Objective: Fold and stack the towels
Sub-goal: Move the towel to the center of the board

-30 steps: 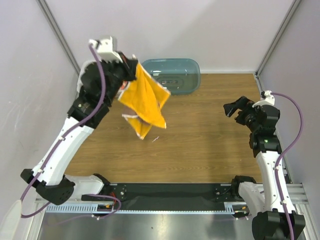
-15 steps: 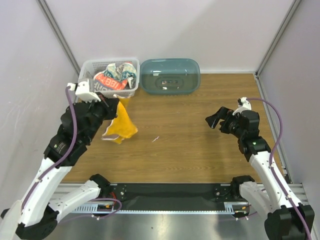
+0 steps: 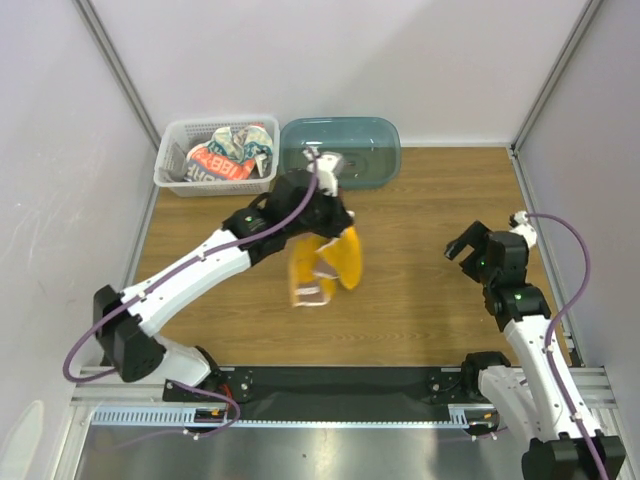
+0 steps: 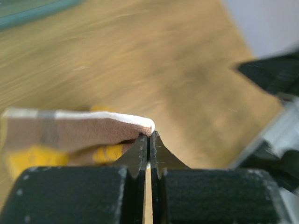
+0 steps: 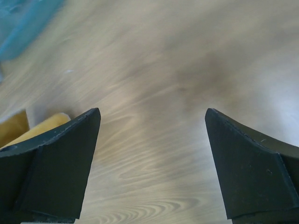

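My left gripper [image 3: 322, 228] is shut on a corner of the brown and orange towel [image 3: 326, 262], which hangs crumpled from it over the middle of the table. In the left wrist view the fingertips [image 4: 150, 136] pinch the towel's [image 4: 79, 133] white-edged brown hem. A white towel with red printed letters [image 3: 222, 158] lies bunched in the basket with greyish cloth [image 3: 256, 140] beside it. At the right of the table my right gripper [image 3: 464, 246] is open and holds nothing. Its wrist view shows bare wood between the fingers [image 5: 152, 112] and a bit of the orange towel [image 5: 18, 127] at the far left.
A white lattice basket [image 3: 172, 175] stands at the back left. A translucent teal tub [image 3: 350, 150] sits next to it at the back middle. White walls close in the table on the left, back and right.
The left arm swung from beside the basket out to the table's middle, carrying the towel with it. The right arm came down a little toward the table.
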